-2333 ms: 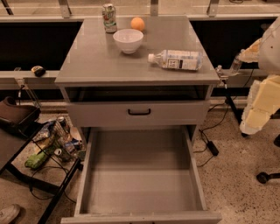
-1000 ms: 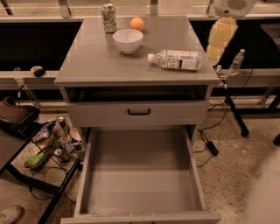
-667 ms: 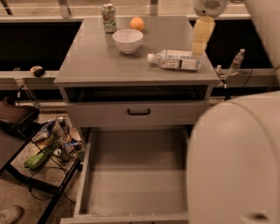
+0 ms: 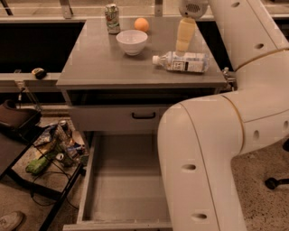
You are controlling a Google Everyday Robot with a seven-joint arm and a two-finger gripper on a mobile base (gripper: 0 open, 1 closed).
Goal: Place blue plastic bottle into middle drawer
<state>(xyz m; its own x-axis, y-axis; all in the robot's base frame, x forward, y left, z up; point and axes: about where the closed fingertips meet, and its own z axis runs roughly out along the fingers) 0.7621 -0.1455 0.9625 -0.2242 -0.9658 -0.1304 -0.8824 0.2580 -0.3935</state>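
Note:
The blue plastic bottle (image 4: 183,62) lies on its side on the grey cabinet top (image 4: 99,63), at the right, with its white cap pointing left. My gripper (image 4: 183,47) hangs point-down just behind the bottle's middle, well above the cabinet top, and holds nothing. The middle drawer (image 4: 124,189) is pulled out wide open at the bottom of the view and has nothing in it. My white arm (image 4: 203,149) hides the drawer's right part.
A white bowl (image 4: 132,41), an orange (image 4: 142,24) and a green-and-white can (image 4: 112,12) stand at the back of the cabinet top. A shallower drawer front with a black handle (image 4: 143,116) sits above the open drawer. A cluttered cart (image 4: 49,149) stands at the left.
My arm has swung in from the right. The gripper moved left over the cabinet top to just behind the bottle. The arm now covers the right of the view. The bottle has not moved.

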